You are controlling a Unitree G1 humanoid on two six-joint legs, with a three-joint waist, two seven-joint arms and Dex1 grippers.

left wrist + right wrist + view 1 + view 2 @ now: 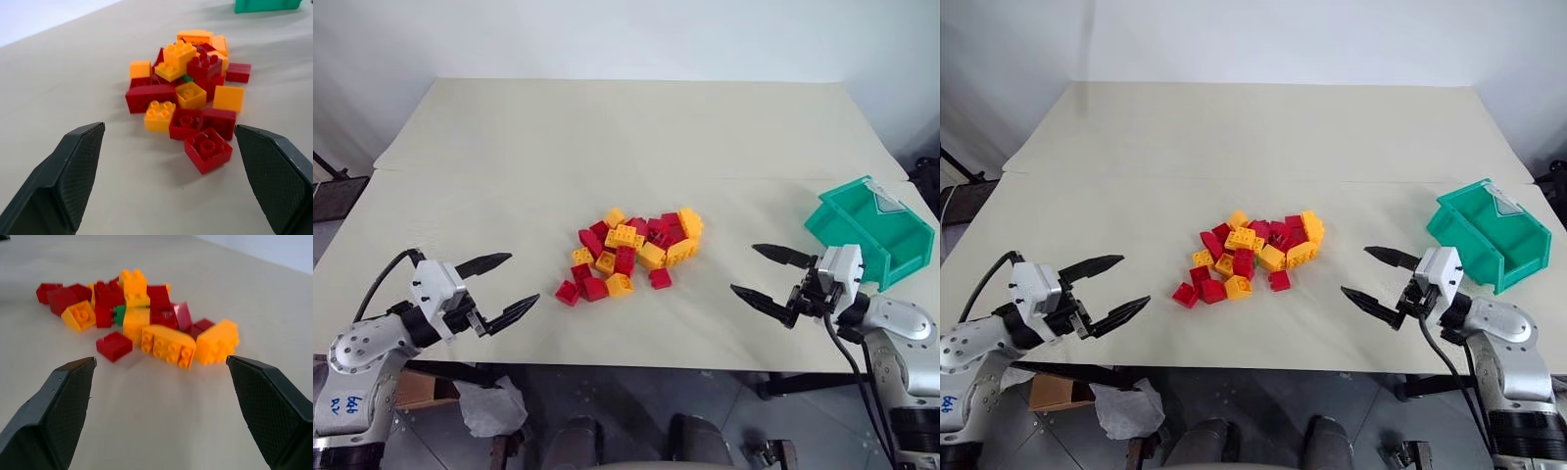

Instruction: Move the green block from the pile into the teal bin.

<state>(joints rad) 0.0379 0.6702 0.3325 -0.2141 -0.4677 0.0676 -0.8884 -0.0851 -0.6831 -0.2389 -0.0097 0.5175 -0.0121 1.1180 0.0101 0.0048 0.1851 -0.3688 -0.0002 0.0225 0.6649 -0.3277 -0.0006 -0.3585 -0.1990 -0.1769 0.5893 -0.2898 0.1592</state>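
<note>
The pile (631,250) of red and yellow-orange bricks lies at the middle of the cream table. The green block (119,315) is wedged among them, mostly covered, with only a small patch showing between red and orange bricks; that patch also appears in the left wrist view (187,78). The teal bin (871,230) stands at the table's right edge, its sloped open front facing the pile. My left gripper (523,278) hovers open to the left of the pile, pointing at it. My right gripper (743,267) hovers open between the pile and the bin. Both hold nothing.
The table (607,137) is two cream boards joined by a seam running across behind the pile. Its front edge passes just below both grippers. A loose red brick (208,149) lies on the pile's side nearest my left gripper.
</note>
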